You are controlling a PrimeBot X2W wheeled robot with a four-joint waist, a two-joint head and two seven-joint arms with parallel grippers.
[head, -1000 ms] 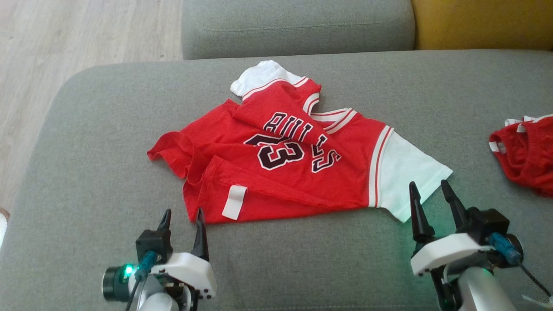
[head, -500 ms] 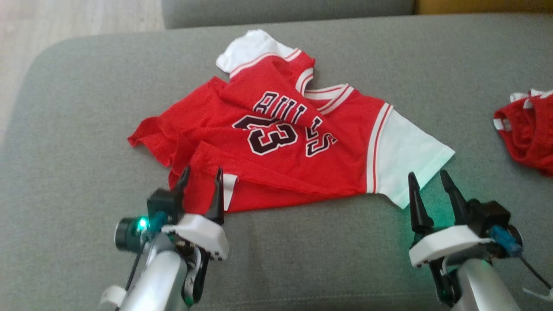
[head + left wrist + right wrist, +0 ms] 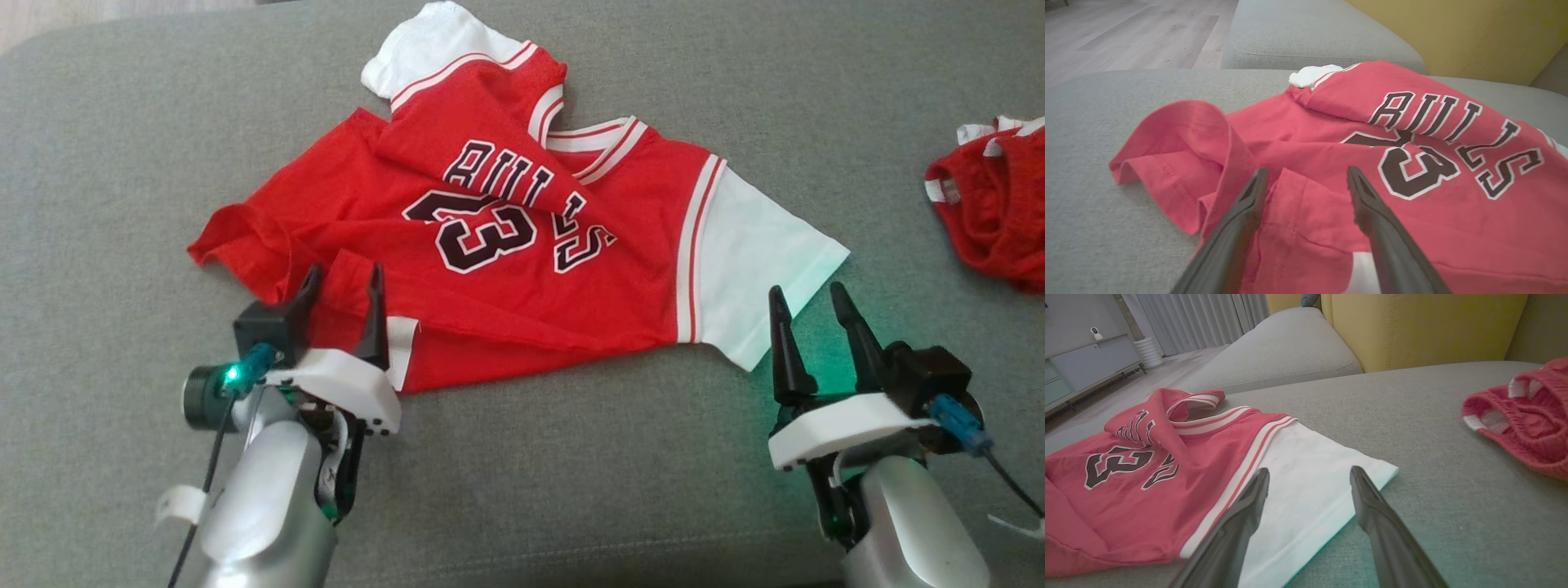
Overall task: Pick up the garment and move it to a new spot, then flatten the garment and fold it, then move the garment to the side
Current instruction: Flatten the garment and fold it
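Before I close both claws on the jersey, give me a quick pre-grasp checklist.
1. Left claw open: ok.
2. Right claw open: ok.
3. Left claw over the jersey's red hem corner: ok.
4. Right claw lined up with the white sleeve: ok, at its near edge.
5. Fingertips touching fabric: cannot tell.
6. Other red garment clear of the right claw: ok, it lies apart.
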